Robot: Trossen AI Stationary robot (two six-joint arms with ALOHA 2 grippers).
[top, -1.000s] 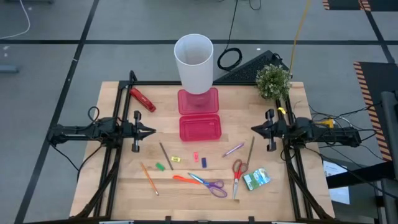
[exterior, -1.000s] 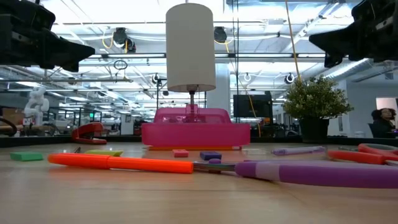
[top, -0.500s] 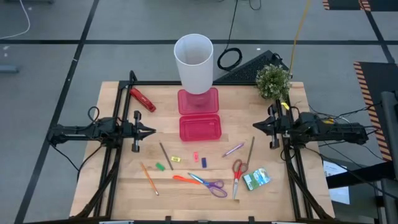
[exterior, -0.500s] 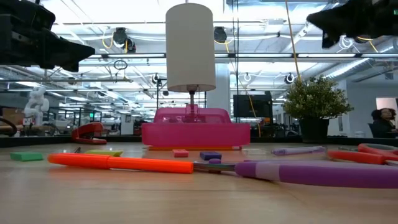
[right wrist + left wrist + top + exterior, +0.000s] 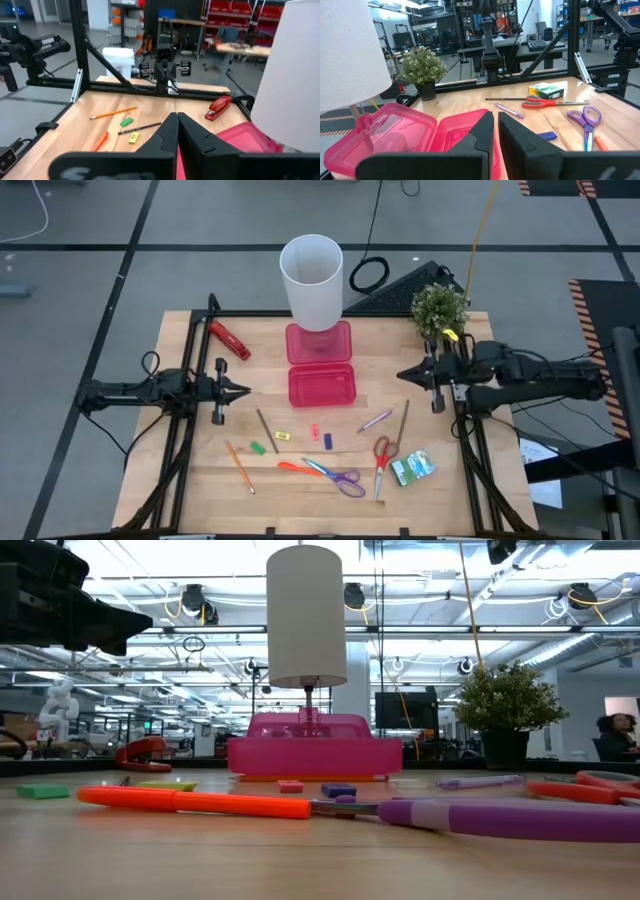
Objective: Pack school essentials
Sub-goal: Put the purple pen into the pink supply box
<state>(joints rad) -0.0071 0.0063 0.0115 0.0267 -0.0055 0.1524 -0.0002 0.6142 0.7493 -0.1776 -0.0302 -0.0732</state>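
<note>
While my right gripper hangs above the table's right edge with its fingers pressed together and holding nothing, my left gripper waits at the left edge, equally closed and empty. The school essentials lie loose toward the front edge: purple-handled scissors, red-handled scissors, a green-white packet, pencils and small erasers. The open pink case sits mid-table.

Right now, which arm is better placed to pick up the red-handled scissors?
Probably the right arm. Its tool hangs over the table's right half, and the red-handled scissors lie on that side. The left tool waits at the left edge, farther away.
</note>
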